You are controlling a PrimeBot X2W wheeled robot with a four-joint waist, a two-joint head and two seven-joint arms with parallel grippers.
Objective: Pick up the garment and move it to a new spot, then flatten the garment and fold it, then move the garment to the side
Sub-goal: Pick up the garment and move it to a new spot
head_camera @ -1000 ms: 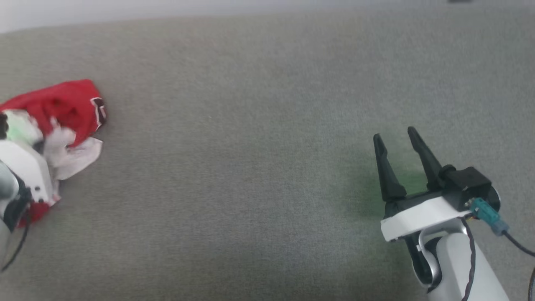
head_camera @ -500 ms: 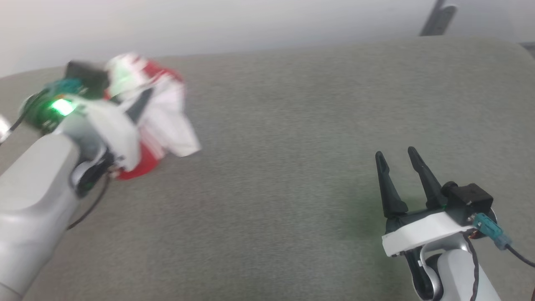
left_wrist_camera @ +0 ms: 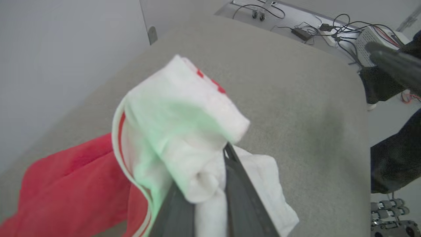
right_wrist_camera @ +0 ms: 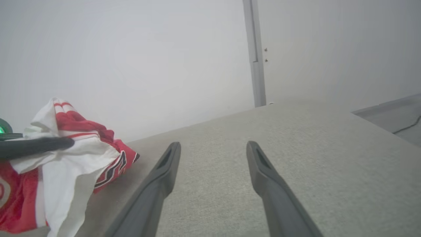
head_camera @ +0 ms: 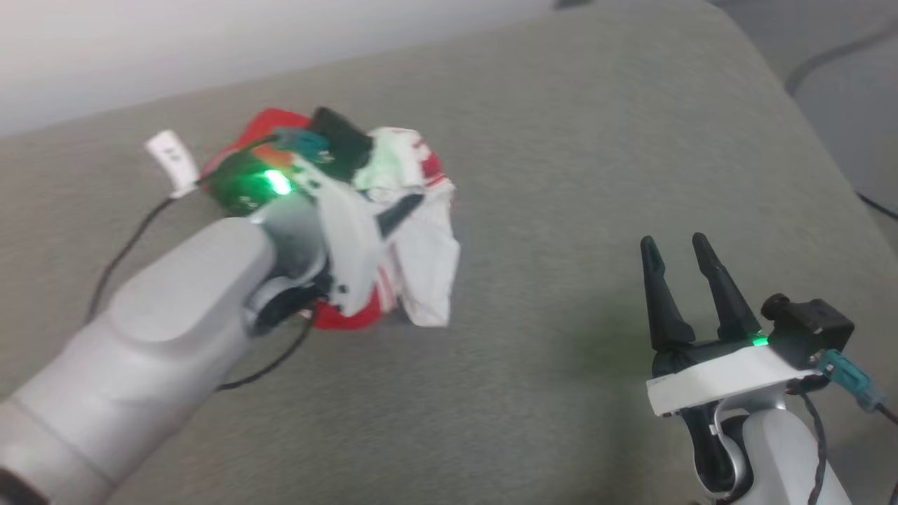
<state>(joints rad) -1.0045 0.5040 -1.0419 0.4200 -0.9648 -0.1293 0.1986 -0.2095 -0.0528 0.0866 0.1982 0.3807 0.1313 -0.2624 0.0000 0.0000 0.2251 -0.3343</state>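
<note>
The garment [head_camera: 421, 245] is a bunched red and white cloth with striped trim, hanging from my left gripper [head_camera: 410, 205] over the grey padded surface [head_camera: 561, 161]. The left wrist view shows my left gripper [left_wrist_camera: 210, 184] shut on a thick white fold of the garment [left_wrist_camera: 171, 131], with red cloth trailing at the lower left. From the right wrist I see the garment [right_wrist_camera: 69, 164] at the far left, its lower folds down at the surface. My right gripper [head_camera: 675, 244] stands open and apart at the lower right, with nothing in my right gripper [right_wrist_camera: 213, 144].
The padded surface rounds off at its far right corner [head_camera: 786, 70], with floor beyond. On the floor past the far edge lie cables and a power strip [left_wrist_camera: 315, 29]. A pale wall [right_wrist_camera: 131, 65] stands behind. A black cable [head_camera: 119, 259] trails from the left arm.
My left gripper has carried the bunched garment from the far left to the middle of the surface. The head camera has also shifted. The right gripper has stayed open in much the same place.
</note>
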